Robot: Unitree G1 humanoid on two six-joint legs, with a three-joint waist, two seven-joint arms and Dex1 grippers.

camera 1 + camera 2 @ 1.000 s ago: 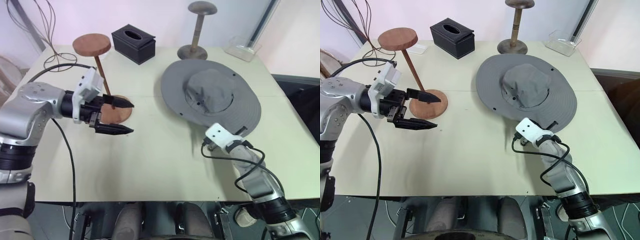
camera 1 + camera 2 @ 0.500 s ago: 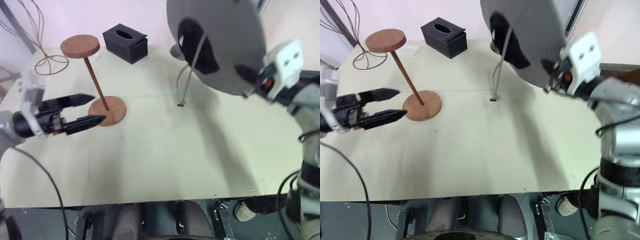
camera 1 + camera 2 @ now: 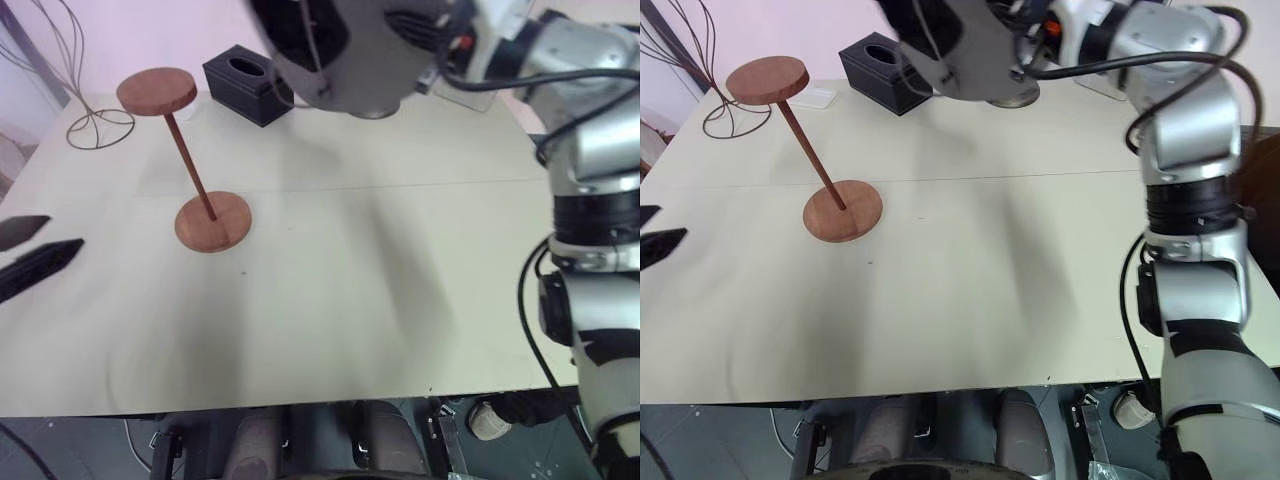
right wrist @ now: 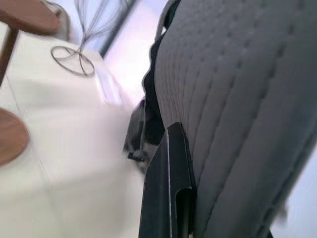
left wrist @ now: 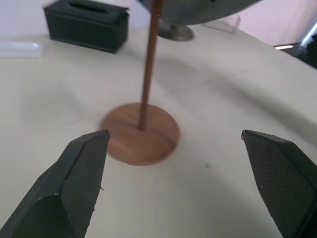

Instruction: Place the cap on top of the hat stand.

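Cap [image 3: 340, 50] is hanging high over the table's [image 3: 330, 290] far side, brim tipped steeply on edge, hollow underside facing the hat stand [image 3: 190, 165], well apart from it. Right gripper [image 4: 171, 198] is pinching its stitched brim, which the right wrist view is showing close up. Left gripper [image 5: 183, 163] is gaping wide, framing the stand's round base in its wrist view.

No readable text or labels, seemingly, anywhere.

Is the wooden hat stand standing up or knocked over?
Upright: the hat stand rests on its round base with its rod leaning slightly, top disc bare.
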